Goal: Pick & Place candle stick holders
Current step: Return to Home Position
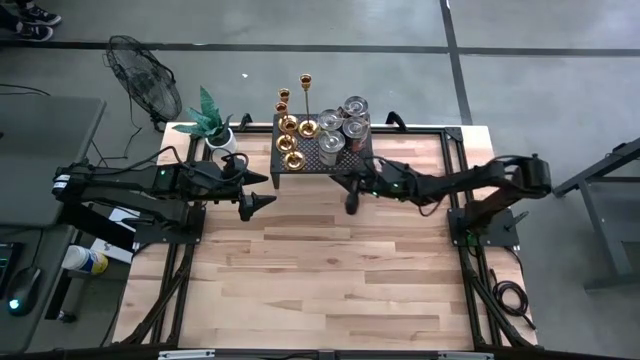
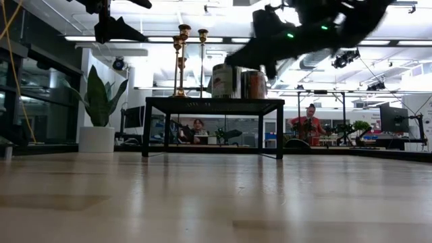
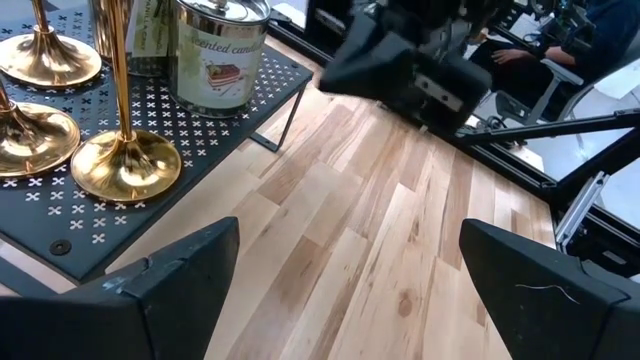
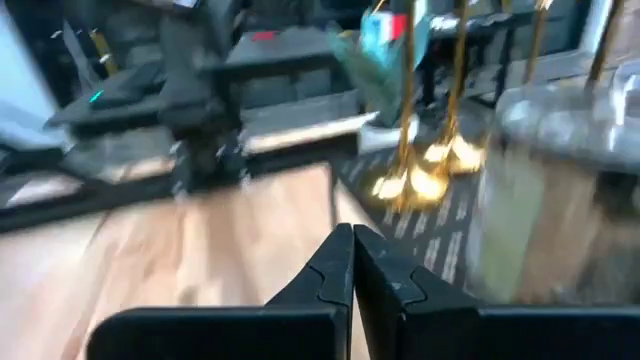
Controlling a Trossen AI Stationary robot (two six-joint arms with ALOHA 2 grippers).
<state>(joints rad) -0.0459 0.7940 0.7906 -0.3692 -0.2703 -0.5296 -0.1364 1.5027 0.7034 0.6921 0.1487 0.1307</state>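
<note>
**Empty jaws, holders on the shelf: back off cleanly**

The right gripper [image 4: 352, 232] is pinched closed on nothing; the left gripper [image 3: 350, 228] gapes empty. Just ahead of both, the candle stick holders [image 1: 293, 132] stand upright on the black shelf [image 1: 312, 158], stems vertical, bases down, beside candle tins [image 1: 343, 125]. Homing well likely means backing straight away, brushing neither.

Gold on black.
The candle stick holders [image 3: 125, 168] gleam gold; the shelf [image 3: 215, 135] is black with rows of small white crosses; the plank table [image 3: 370, 250] is blond wood.
</note>
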